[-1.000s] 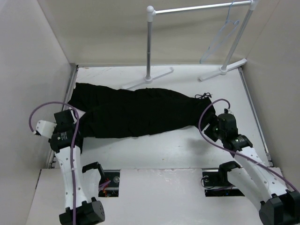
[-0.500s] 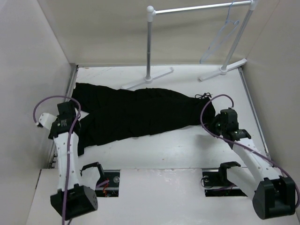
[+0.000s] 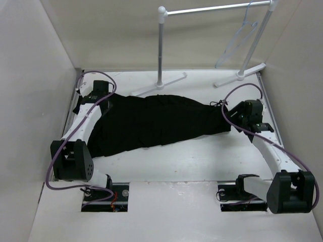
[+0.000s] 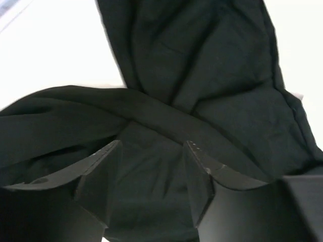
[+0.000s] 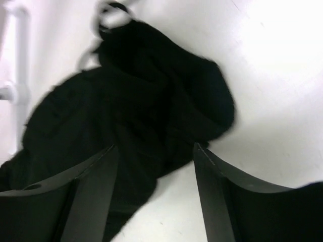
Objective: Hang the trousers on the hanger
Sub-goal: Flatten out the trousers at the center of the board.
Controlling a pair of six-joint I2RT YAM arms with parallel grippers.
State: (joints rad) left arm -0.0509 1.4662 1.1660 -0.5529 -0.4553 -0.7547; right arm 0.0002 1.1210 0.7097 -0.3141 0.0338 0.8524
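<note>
The trousers lie flat across the middle of the table, legs toward the left of the frame. The hanger hangs from the rack at upper right, well apart from them. The left gripper is half open over the cloth at the left end, clamping nothing. The right gripper is likewise partly open above the bunched right end.

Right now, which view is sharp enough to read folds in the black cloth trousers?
Left wrist: sharp, folds in the black cloth trousers read clearly. Right wrist: blurred, cloth a flat black mass, white table overexposed. Top external: in focus, folds faint.
</note>
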